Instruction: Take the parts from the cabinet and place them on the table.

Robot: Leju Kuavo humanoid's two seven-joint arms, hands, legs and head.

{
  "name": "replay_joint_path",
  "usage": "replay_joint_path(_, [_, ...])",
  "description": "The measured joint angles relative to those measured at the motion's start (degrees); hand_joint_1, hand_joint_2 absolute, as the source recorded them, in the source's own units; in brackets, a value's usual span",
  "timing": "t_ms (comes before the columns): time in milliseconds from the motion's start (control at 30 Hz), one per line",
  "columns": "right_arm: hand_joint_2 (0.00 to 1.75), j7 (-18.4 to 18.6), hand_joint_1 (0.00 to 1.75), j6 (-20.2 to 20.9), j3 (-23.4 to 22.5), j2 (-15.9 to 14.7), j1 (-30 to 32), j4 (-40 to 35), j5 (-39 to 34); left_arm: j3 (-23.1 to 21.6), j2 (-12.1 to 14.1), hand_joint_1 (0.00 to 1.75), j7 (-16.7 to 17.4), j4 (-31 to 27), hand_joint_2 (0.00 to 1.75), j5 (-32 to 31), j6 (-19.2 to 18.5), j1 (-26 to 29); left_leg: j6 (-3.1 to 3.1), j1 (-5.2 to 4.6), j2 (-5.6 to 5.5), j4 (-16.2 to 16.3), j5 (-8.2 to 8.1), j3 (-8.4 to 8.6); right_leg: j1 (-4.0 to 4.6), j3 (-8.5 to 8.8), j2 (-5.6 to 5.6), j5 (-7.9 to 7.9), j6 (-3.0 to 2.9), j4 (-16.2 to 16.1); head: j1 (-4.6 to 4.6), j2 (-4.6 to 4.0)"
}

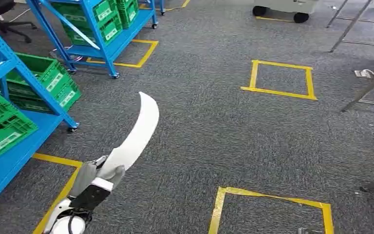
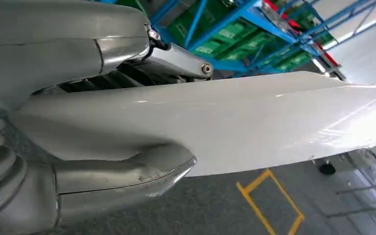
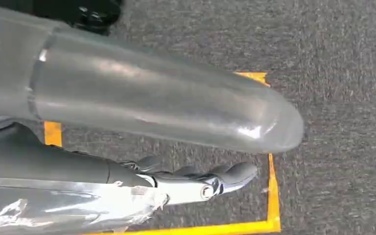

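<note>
White curved part [image 1: 137, 137] held in left hand [image 1: 93, 181], lower left of head frame, tip rising toward centre above grey carpet [image 1: 214, 131]. Right hand [image 3: 166, 147] holds nothing, fingers extended. Blue racks [image 1: 24, 78] with green crates [image 1: 48, 78] upper left; yellow tape squares [image 1: 280, 79] on floor.

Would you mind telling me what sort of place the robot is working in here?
Probably a warehouse or parts-handling workshop: blue metal shelving stacked with green plastic crates, and yellow tape squares marking spots on grey carpet.
</note>
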Motion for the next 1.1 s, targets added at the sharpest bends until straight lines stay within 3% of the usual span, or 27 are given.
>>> replay_joint_path(33, [0.00, -0.1, 0.00, 0.1, -0.1, 0.0, 0.1, 0.1, -0.1, -0.1, -0.1, 1.75, 0.0, 0.0, 1.75, -0.3, -0.1, 0.0, 0.06, -0.08, 0.64, 0.0, -0.04, -0.02, -0.03, -1.89, -0.32, -1.60, 0.11, 4.2, 0.07, 0.00])
replay_joint_path(67, [0.00, -0.3, 0.00, 0.2, -0.4, 0.0, 0.3, 0.2, -0.2, -0.2, -0.2, 1.75, 0.1, 0.0, 1.75, -0.5, -0.2, 0.0, 0.08, -0.12, 1.29, 0.0, -0.05, 0.00, -0.04, -2.81, -0.41, -2.03, 0.20, 6.4, 0.05, 0.00])
replay_joint_path(100, [0.00, -0.3, 0.00, 0.4, -0.7, -0.1, 0.5, 0.3, -0.3, -0.3, -0.5, 1.75, 0.2, 0.0, 1.75, -0.9, -0.2, 0.0, 0.07, -0.13, 1.82, 0.0, -0.07, 0.04, -0.04, -2.16, -0.42, -1.09, 0.21, 5.5, 0.07, 0.00])
replay_joint_path(167, [0.00, -0.3, 0.00, 0.6, -0.9, -0.2, 0.7, 0.3, -0.4, -0.4, -0.7, 1.75, 0.4, 0.0, 1.75, -0.9, -0.2, -0.1, -0.17, -0.13, 2.91, 0.1, -0.23, 0.24, -0.03, 2.70, -0.97, 3.19, 0.04, -3.3, 0.07, 0.00])
replay_joint_path(200, [0.00, -0.3, 0.00, 0.7, -1.0, -0.3, 0.7, 0.3, -0.3, -0.4, -0.8, 1.75, 0.4, 0.0, 1.75, -0.9, -0.1, -0.1, -0.45, -0.14, 3.41, 0.1, -0.41, 0.47, 0.00, 6.05, -2.56, 5.22, -0.03, -9.0, 0.09, 0.00])
replay_joint_path(233, [0.00, -0.3, 0.00, 0.7, -1.0, -0.2, 0.5, 0.3, -0.3, -0.4, -0.9, 1.75, 0.4, 0.0, 1.75, -0.9, -0.1, -0.2, -0.76, -0.60, 3.87, 0.2, -0.62, 0.54, 0.55, 7.34, -4.99, 4.40, -0.18, -11.6, 0.11, 0.00])
replay_joint_path(267, [0.00, -0.3, 0.00, 0.8, -1.0, -0.2, 0.3, 0.3, -0.1, -0.4, -0.9, 1.75, 0.4, 0.0, 1.75, -0.9, -0.1, -0.5, -1.00, -0.78, 4.14, 0.3, -0.70, 0.48, 0.40, 7.68, -3.85, 4.97, -0.93, -11.8, -0.15, 0.00])
replay_joint_path(367, [0.00, -0.3, 0.00, 0.9, -1.2, -0.3, 0.4, 0.4, 0.3, -0.5, -0.9, 1.75, 0.4, 0.0, 1.75, -0.5, -0.1, -1.0, -1.60, -0.66, 5.49, 0.2, -0.63, 0.62, 0.63, 7.02, -2.30, 5.08, -1.81, -11.6, -0.06, 0.00])
replay_joint_path(400, [0.00, -0.3, 0.00, 0.9, -1.3, -0.3, 0.4, 0.4, 0.4, -0.5, -0.9, 1.75, 0.4, 0.0, 1.75, -0.4, -0.1, -1.2, -2.06, -0.52, 5.11, 0.4, -1.15, 0.54, 0.21, 7.19, -1.77, 5.36, -2.27, -12.0, -0.09, 0.00])
replay_joint_path(433, [0.00, -0.3, 0.00, 0.9, -1.3, -0.3, 0.3, 0.4, 0.5, -0.5, -0.9, 1.75, 0.3, 0.0, 1.75, -0.4, -0.1, -1.3, -2.31, -0.38, 2.95, 1.9, -2.44, 0.03, 0.16, 7.16, -1.29, 5.43, -2.47, -12.0, -0.24, 0.00])
replay_joint_path(467, [0.00, -0.2, 0.00, 0.9, -1.4, -0.4, 0.1, 0.4, 0.6, -0.6, -0.9, 1.75, 0.3, 0.0, 1.75, -0.3, -0.1, -1.3, -2.41, -0.29, 1.58, 5.6, -4.72, -1.57, 0.10, 7.09, -0.88, 5.52, -2.77, -12.0, -0.26, 0.00])
replay_joint_path(500, [0.00, -0.2, 0.00, 0.8, -1.4, -0.4, 0.0, 0.4, 0.7, -0.6, -0.8, 1.75, 0.3, 0.0, 1.75, -0.3, -0.1, -1.3, -2.49, -0.24, 0.91, 10.5, -7.08, -3.86, 0.10, 7.01, -0.26, 5.58, -2.88, -12.0, -0.33, 0.00])
replay_joint_path(533, [0.00, -0.2, 0.00, 0.8, -1.4, -0.4, -0.1, 0.4, 0.7, -0.6, -0.8, 1.75, 0.3, 0.1, 1.75, -0.2, -0.1, -1.2, -2.56, -0.23, 0.61, 15.1, -8.70, -6.18, 0.12, 6.91, 0.41, 5.62, -2.94, -12.0, -0.30, 0.00])
replay_joint_path(567, [0.00, -0.2, 0.00, 0.8, -1.4, -0.4, 0.0, 0.4, 0.9, -0.6, -0.7, 1.75, 0.3, 0.2, 1.75, -0.2, -0.1, -1.2, -2.61, -0.24, 0.47, 17.8, -9.10, -7.71, 0.13, 6.84, 1.07, 5.66, -2.96, -12.0, -0.30, 0.00])
replay_joint_path(600, [0.00, -0.2, 0.00, 0.8, -1.5, -0.4, 0.0, 0.4, 1.0, -0.6, -0.7, 1.75, 0.3, 0.3, 1.75, -0.1, -0.1, -1.3, -2.60, -0.21, 0.43, 17.6, -8.19, -7.87, 0.11, 6.84, 1.72, 5.69, -2.93, -12.0, -0.28, 0.00])
replay_joint_path(633, [0.00, -0.1, 0.00, 0.8, -1.5, -0.4, 0.0, 0.4, 1.0, -0.6, -0.7, 1.75, 0.3, 0.3, 1.75, 0.0, -0.1, -1.3, -2.57, -0.13, 0.39, 15.5, -6.21, -7.03, 0.05, 6.82, 2.38, 5.75, -2.83, -12.0, -0.33, 0.00])
replay_joint_path(667, [0.00, -0.1, 0.00, 0.7, -1.6, -0.4, 0.0, 0.4, 1.2, -0.6, -0.6, 1.75, 0.3, 0.4, 1.75, 0.0, -0.1, -1.4, -2.52, -0.03, 0.18, 11.3, -3.54, -5.12, -0.04, 6.83, 3.10, 5.85, -2.67, -12.0, -0.30, 0.00])
replay_joint_path(700, [0.00, -0.1, 0.00, 0.7, -1.7, -0.4, -0.1, 0.4, 1.2, -0.6, -0.6, 1.75, 0.3, 0.4, 1.75, 0.0, -0.1, -1.5, -2.55, 0.25, -0.94, 6.0, -0.88, -2.52, -0.14, 6.84, 3.82, 5.94, -2.42, -11.9, -0.33, 0.00])
replay_joint_path(733, [0.00, -0.1, 0.00, 0.7, -1.7, -0.5, -0.1, 0.4, 1.2, -0.6, -0.6, 1.75, 0.3, 0.4, 1.75, 0.0, -0.1, -1.6, -2.71, 0.76, -3.52, 2.6, 0.00, -0.83, -0.18, 6.66, 4.28, 6.07, -2.17, -11.9, -0.35, 0.00])
replay_joint_path(767, [0.00, -0.1, 0.00, 0.7, -1.8, -0.5, -0.3, 0.4, 1.3, -0.6, -0.6, 1.75, 0.3, 0.4, 1.75, 0.0, -0.1, -1.7, -2.65, 0.86, -3.97, 0.6, -0.60, -0.37, 0.27, 6.04, 5.01, 5.96, -1.82, -11.2, -0.29, 0.00])
replay_joint_path(867, [0.00, 0.0, 0.00, 0.7, -1.9, -0.5, 0.0, 0.4, 1.4, -0.7, -0.5, 1.75, 0.3, 0.4, 1.75, 0.1, -0.1, -1.7, -1.81, 0.27, -2.88, 1.3, -0.42, -0.76, -0.33, 5.58, 6.20, 6.69, -0.78, -11.9, -0.22, 0.00])
replay_joint_path(900, [0.00, 0.0, 0.00, 0.7, -2.0, -0.5, 0.1, 0.4, 1.4, -0.8, -0.5, 1.75, 0.3, 0.4, 1.75, 0.1, -0.1, -1.8, -1.24, 0.59, -2.09, 0.9, -0.05, -0.72, -0.40, 4.90, 6.01, 6.57, -0.54, -11.7, -0.35, 0.00])
replay_joint_path(933, [0.00, 0.0, 0.00, 0.7, -2.0, -0.5, 0.1, 0.4, 1.4, -0.8, -0.5, 1.75, 0.3, 0.4, 1.75, 0.2, -0.1, -1.9, -0.92, 0.53, -1.67, 0.9, -0.04, -0.71, -0.13, 4.44, 3.24, 5.62, -0.48, -10.4, -0.06, 0.00])
replay_joint_path(967, [0.00, 0.0, 0.00, 0.7, -2.1, -0.5, 0.0, 0.5, 1.4, -0.8, -0.5, 1.75, 0.2, 0.4, 1.75, 0.2, -0.1, -1.9, -0.52, 0.38, -1.16, 0.9, -0.07, -0.72, -0.06, 2.96, 1.03, 3.38, -0.33, -7.2, 0.37, 0.00])
replay_joint_path(1033, [0.00, 0.0, 0.00, 0.9, -2.1, -0.5, -0.5, 0.5, 1.4, -0.7, -0.4, 1.75, 0.1, 0.5, 1.75, 0.3, -0.1, -1.7, -0.36, 0.10, 0.19, 0.9, -0.10, -0.76, -0.10, -1.21, -0.27, -1.22, -0.08, 2.0, 0.31, 0.00])
replay_joint_path(1067, [0.00, 0.0, 0.00, 0.9, -2.1, -0.5, -0.5, 0.5, 1.4, -0.7, -0.3, 1.75, 0.0, 0.5, 1.75, 0.3, -0.1, -1.7, -0.32, 0.03, 0.86, 0.9, -0.13, -0.75, -0.10, -2.75, -0.37, -2.55, -0.01, 5.6, 0.29, 0.00])
replay_joint_path(1100, [0.00, 0.1, 0.00, 0.9, -2.2, -0.5, -0.5, 0.5, 1.4, -0.7, -0.3, 1.75, 0.0, 0.5, 1.75, 0.3, -0.1, -1.7, -0.30, 0.01, 1.49, 0.9, -0.15, -0.73, -0.10, -3.02, -0.37, -2.46, -0.04, 6.6, 0.33, 0.00])
